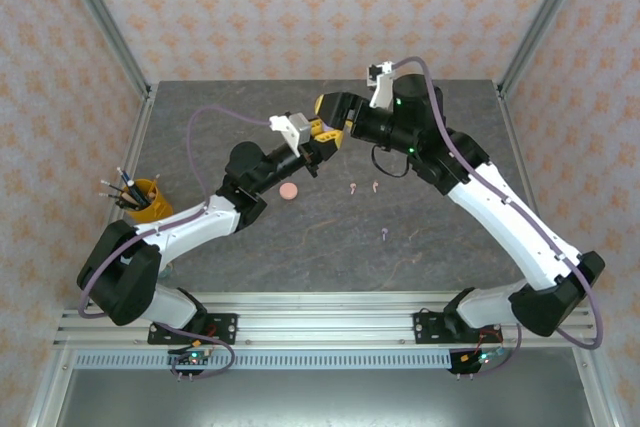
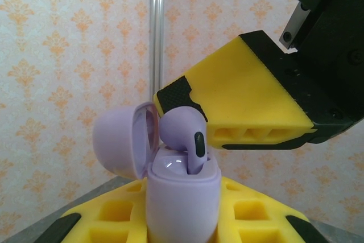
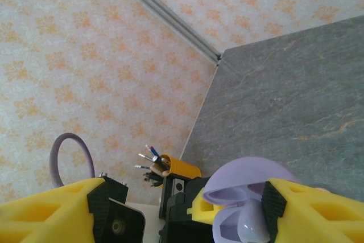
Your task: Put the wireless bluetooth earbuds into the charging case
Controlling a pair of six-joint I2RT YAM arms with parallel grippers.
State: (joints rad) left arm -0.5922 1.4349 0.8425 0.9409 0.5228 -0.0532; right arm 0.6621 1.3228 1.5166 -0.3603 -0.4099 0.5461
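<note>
Left wrist view, left gripper point(image 2: 183, 223) clamps open lilac case point(image 2: 182, 197), lilac earbud point(image 2: 179, 128) seated stem-down, right gripper point(image 3: 185, 209) jaws apart, overhead, pink case point(image 1: 289, 191) on table point(image 1: 300, 257).

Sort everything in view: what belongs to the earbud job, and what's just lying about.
Job: lilac case, lilac earbud entering it, loose lilac earbud, two pink earbuds, pink case.
Lying about: yellow pen cup.
</note>
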